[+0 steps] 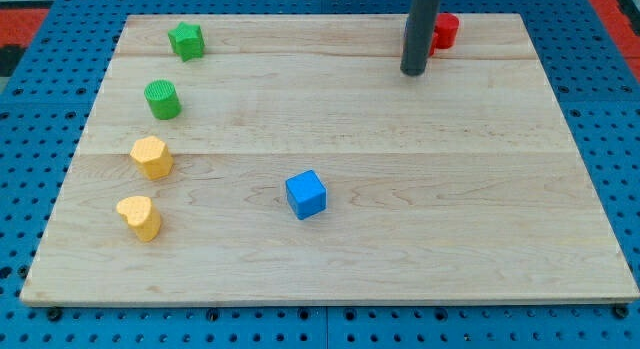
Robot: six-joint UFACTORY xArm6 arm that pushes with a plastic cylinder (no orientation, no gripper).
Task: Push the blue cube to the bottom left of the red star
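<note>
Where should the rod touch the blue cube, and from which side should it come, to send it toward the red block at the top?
No gripping here, only pushing. The red block, partly hidden behind the rod, lies up and to the view's right of the blue cube. So my tip, now beside the red block, should probably circle to the cube's lower-left side and push there, through its centre; the cube sits turned, so an off-centre push may spin it.

Green star (186,40), green cylinder (162,99), two yellow blocks (151,157) (139,217), wooden board (450,189).
</note>
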